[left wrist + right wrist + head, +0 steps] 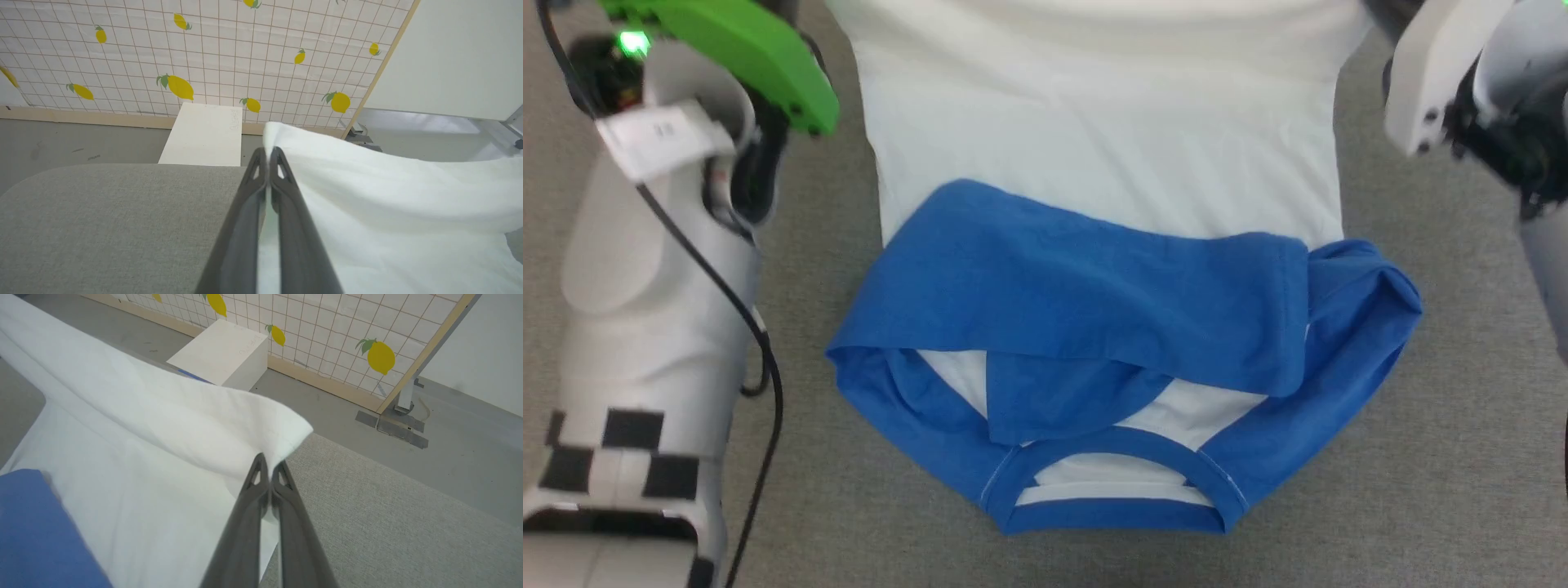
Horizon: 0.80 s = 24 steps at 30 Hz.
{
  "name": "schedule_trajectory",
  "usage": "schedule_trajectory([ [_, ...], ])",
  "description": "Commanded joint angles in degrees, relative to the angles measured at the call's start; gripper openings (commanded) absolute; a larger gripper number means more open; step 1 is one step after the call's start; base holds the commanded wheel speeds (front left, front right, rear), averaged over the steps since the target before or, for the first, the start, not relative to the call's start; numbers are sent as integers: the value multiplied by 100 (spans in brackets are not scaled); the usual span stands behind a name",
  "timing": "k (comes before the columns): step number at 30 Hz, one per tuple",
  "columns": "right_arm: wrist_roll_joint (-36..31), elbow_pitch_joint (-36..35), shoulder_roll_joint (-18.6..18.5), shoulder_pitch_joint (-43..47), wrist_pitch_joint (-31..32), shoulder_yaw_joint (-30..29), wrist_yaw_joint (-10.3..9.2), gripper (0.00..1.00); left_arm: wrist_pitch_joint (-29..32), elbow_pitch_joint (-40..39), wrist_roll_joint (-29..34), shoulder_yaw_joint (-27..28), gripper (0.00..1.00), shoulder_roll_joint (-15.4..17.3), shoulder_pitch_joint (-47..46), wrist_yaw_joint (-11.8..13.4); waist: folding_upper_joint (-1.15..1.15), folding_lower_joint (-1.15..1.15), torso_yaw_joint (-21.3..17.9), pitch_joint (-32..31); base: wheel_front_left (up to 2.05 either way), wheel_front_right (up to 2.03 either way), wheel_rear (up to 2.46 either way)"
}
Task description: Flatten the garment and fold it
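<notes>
Two blue sleeves, in the head view, lie folded across the white body of the garment (1094, 122), which is spread on the grey desk (1421, 457) with its neckband nearest the camera. In the left wrist view, the left end effector (267, 154) is pinched tight on a raised white corner of the cloth. In the right wrist view, the right end effector (267, 461) is likewise clamped on a lifted white corner. A white box (220, 351) stands on the floor beyond, its contents hidden.

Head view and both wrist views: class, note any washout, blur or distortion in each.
Head view: the garment is washed out where white. Left wrist view: the wall grid fans outward, wide-angle stretch. Right wrist view: the blue sleeve is blurred.
</notes>
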Motion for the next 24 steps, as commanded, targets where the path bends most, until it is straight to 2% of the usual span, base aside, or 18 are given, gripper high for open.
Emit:
schedule_trajectory([
  [1,112,-85,-37,275,-29,22,-11,0,-51,-129,-70,-37,0,-10,298,-35,0,0,105,-889,0,0,0],
  [6,441,-426,-72,1246,-41,-48,-11,0,-13,-783,-281,-91,0,-15,1410,-32,0,0,111,-1538,0,0,0],
  [10,597,-675,4,2026,-90,-302,-11,0,50,-1367,-461,-77,0,-54,2313,79,0,0,94,-1820,0,0,0],
  [16,681,-970,207,3065,-214,-939,-11,0,-76,-2129,-633,-53,0,-135,3563,276,0,0,86,-2040,0,0,0],
  [24,528,-1301,467,4058,-123,-1652,-11,0,-247,-2572,-863,10,0,-229,4737,432,0,0,-2,-2147,0,0,0],
])
